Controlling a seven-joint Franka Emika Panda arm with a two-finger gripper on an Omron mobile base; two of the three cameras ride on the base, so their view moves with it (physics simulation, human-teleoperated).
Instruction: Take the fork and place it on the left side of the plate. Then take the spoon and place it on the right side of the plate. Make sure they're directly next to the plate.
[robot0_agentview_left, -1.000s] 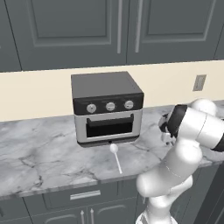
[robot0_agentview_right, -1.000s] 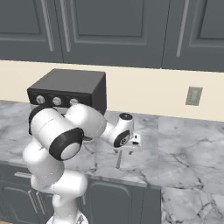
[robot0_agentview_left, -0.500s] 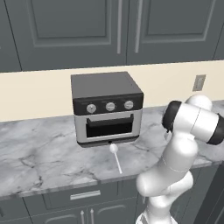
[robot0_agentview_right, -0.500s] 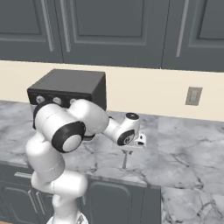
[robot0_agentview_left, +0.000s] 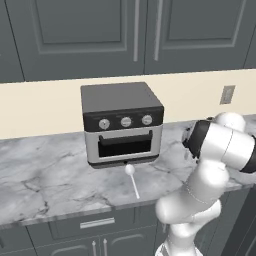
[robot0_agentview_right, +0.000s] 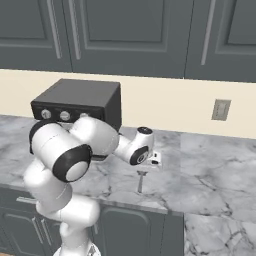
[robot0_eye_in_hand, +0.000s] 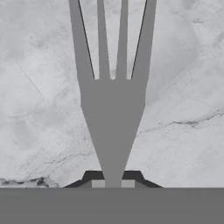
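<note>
place: I read this as a home kitchen, rendered
counter: grey-veined marble countertop (robot0_agentview_left: 45, 175)
cabinets: dark grey panelled wall cabinets (robot0_agentview_left: 100, 35) above, matching base cabinets (robot0_agentview_left: 95, 235) with bar handles below
wall: cream backsplash (robot0_agentview_right: 165, 102) with a wall outlet (robot0_agentview_right: 220, 109)
appliance: I see a toaster oven (robot0_agentview_left: 121, 123) with three knobs on the counter

spoon (robot0_agentview_left: 132, 179): on counter (robot0_agentview_left: 45, 180), before toaster oven (robot0_agentview_left: 121, 123), handle toward front edge | toaster oven: at counter's back, against wall | fork (robot0_agentview_right: 140, 181): right of spoon, near front edge
</note>
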